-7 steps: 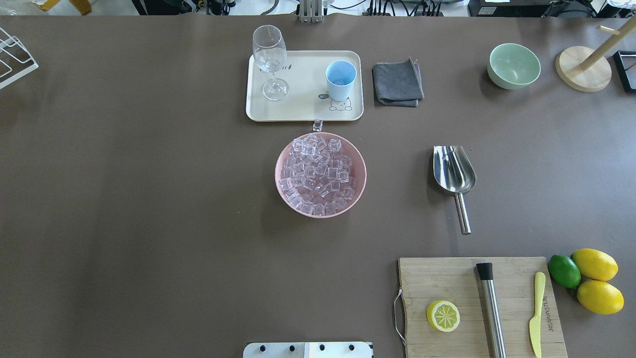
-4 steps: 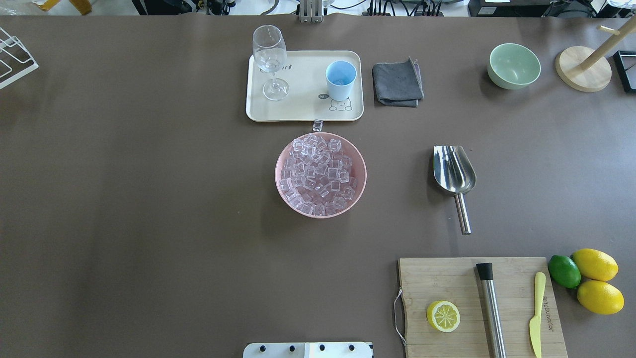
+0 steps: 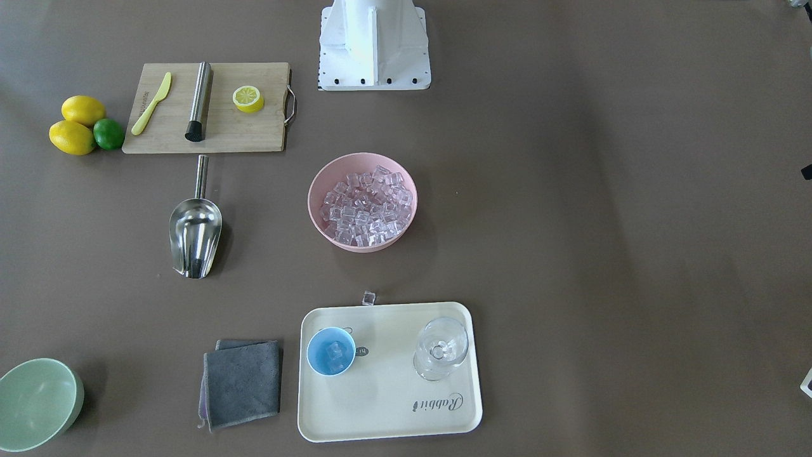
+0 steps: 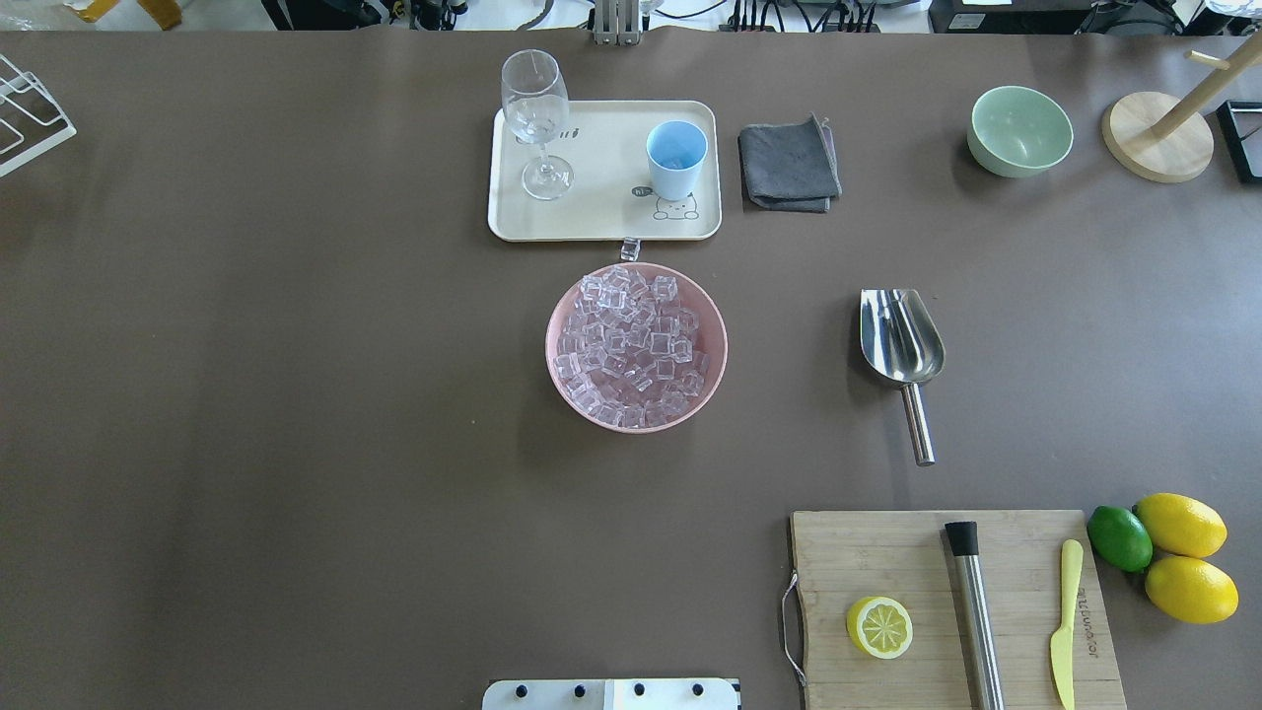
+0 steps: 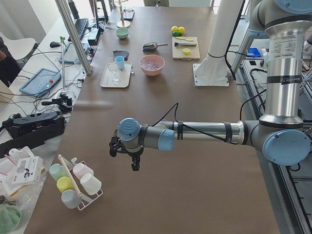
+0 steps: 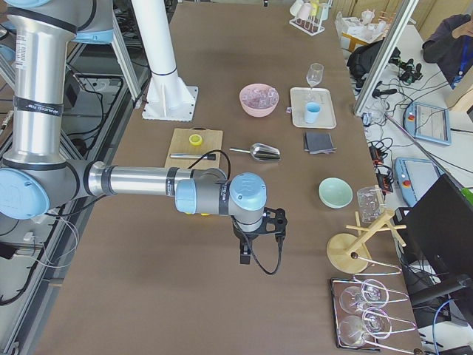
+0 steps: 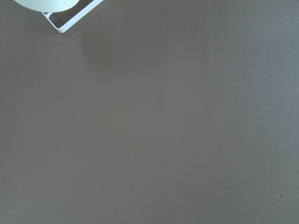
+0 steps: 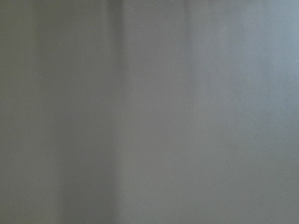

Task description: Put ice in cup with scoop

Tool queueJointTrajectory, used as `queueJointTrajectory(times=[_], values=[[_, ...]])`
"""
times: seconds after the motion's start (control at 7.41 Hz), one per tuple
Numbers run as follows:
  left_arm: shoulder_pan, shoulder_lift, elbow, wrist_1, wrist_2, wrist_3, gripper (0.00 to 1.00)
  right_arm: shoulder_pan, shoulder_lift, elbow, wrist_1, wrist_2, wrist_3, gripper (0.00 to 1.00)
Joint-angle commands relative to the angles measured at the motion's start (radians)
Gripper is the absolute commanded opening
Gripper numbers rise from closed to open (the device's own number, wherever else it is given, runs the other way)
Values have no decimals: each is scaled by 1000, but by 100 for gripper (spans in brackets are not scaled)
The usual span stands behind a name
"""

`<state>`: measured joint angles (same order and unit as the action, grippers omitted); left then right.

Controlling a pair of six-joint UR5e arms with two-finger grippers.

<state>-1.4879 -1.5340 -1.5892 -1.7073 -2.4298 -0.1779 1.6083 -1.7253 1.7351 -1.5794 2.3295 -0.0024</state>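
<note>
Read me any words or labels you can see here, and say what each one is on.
"Rabbit": on the cream tray, printed near one corner.
Cutting board: lettering along the edge beside the yellow knife, too blurred to read.
Small mark beside the cup on the tray: too small to read.

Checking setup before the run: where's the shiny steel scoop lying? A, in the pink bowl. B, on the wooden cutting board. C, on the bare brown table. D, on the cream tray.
C: the shiny steel scoop lies on the bare brown table, apart from the wooden cutting board and pink bowl.
</note>
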Motion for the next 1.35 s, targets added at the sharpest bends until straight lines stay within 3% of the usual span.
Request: queueJointTrajectory(times=[0.0,0.41,0.81,1.22], values=[[0,0,-2,0,0,0,99,-2,3,-22,6,-2,-4,99],[0,0,-5,-2,0,0,99,-2,6,-32,9,1,-7,99],[0,0,-5,-2,0,0,99,-4,13,-5,7,-67,-40,99],[-12,0,-11,0,-6,-2,99,-5,9,-22,-2,-30,-56,99]])
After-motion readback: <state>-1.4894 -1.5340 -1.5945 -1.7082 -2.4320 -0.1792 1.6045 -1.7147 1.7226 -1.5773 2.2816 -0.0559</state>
